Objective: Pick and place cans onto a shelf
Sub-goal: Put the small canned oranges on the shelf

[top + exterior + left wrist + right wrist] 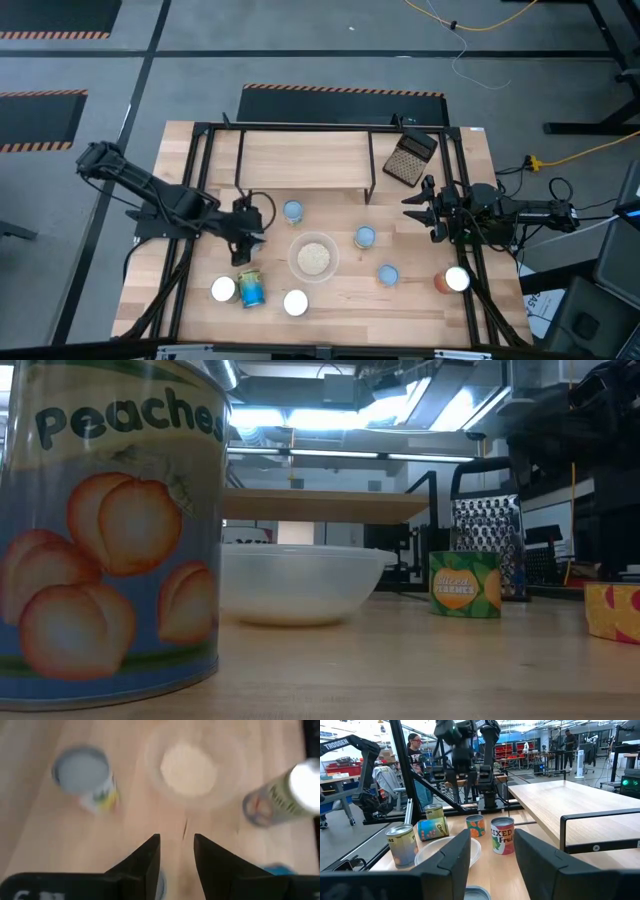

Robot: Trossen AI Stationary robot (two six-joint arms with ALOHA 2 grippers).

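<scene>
I find the shelf (300,160) bare along the desk's far edge, cans (291,211) loose before it, left gripper (250,243) and right gripper (418,205) both spread, holding nothing.

Cans (364,237) ring the bowl (313,257) before the apparently bare shelf (303,159); one can (249,289) lies tipped.

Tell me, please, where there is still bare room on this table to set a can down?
The shelf top is entirely bare. Bare table also lies between the bowl and the upright can, and along the front edge right of the white-topped can. Around the left gripper and the toppled can it is crowded.
</scene>
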